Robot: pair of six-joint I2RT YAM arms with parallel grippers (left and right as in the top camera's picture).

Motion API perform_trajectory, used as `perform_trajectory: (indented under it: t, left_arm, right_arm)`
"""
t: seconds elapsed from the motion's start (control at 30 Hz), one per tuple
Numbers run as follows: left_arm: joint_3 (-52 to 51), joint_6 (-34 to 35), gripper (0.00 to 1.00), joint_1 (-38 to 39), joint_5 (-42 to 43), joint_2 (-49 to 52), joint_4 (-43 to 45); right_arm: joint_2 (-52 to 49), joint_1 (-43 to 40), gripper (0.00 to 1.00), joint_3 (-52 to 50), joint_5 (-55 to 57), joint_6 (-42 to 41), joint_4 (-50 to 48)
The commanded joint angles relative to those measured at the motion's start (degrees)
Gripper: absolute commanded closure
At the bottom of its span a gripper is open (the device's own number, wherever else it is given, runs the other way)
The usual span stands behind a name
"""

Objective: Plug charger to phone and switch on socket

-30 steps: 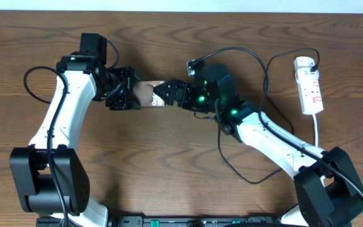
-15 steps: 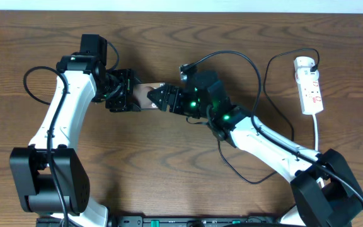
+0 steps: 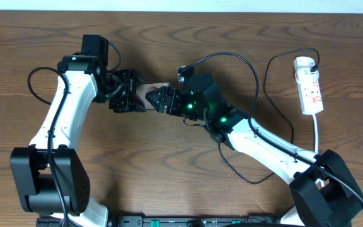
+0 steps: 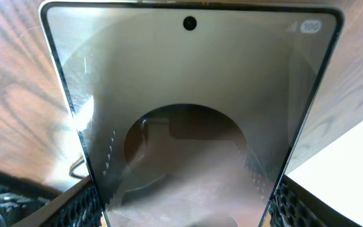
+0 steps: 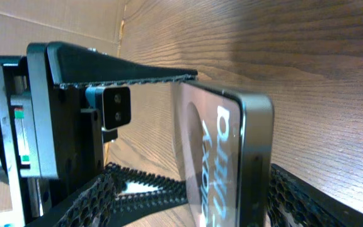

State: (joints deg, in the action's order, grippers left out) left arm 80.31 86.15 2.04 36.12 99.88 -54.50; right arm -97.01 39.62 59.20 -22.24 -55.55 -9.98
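Observation:
The phone (image 3: 149, 94) is held tilted above the table between the two arms. My left gripper (image 3: 133, 98) is shut on its left end. In the left wrist view the screen (image 4: 194, 113) fills the frame between the jaws (image 4: 181, 211). My right gripper (image 3: 159, 99) is open with its fingers on either side of the phone's right end. The right wrist view shows the lettered phone (image 5: 232, 157) between the spread jaws (image 5: 194, 198). The white socket (image 3: 309, 85) lies at the far right. The thin black charger cable (image 3: 266, 82) loops from it. Its connector tip is not visible.
The left gripper's finger and camera (image 5: 62, 113) stand right behind the phone in the right wrist view. Black cable loops (image 3: 251, 180) lie on the wood table under the right arm. The socket's white cord (image 3: 318, 132) runs down the right side.
My right arm has moved left, and its open jaws now straddle the phone's right end. The left gripper has kept hold of the phone and hardly moved.

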Motion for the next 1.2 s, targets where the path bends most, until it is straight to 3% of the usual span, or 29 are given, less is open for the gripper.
perform_trajectory:
  t: [0.0,0.3,0.43,0.8,1.17]
  left_arm:
    - [0.42,-0.15,0.93,0.2,3.13,-0.66,-1.6]
    - [0.42,-1.42,0.93,0.17,6.75,-0.66,-1.62]
    - [0.42,-1.77,0.93,0.17,6.75,-0.63,-1.62]
    - [0.42,-3.61,0.93,0.17,7.37,-0.66,-1.62]
    - [0.42,-5.57,0.93,0.17,8.46,-0.66,-1.6]
  right_arm:
    - [0.31,0.39,0.26,1.07,0.94,-0.33,-0.07]
    - [0.31,0.35,0.25,1.07,1.36,-0.35,-0.17]
    - [0.31,0.35,0.36,1.07,1.31,-0.39,-1.22]
    - [0.35,-0.17,0.45,1.07,-4.5,-1.22,-2.82]
    - [0.35,-0.2,0.45,1.07,-4.92,-0.96,0.17]
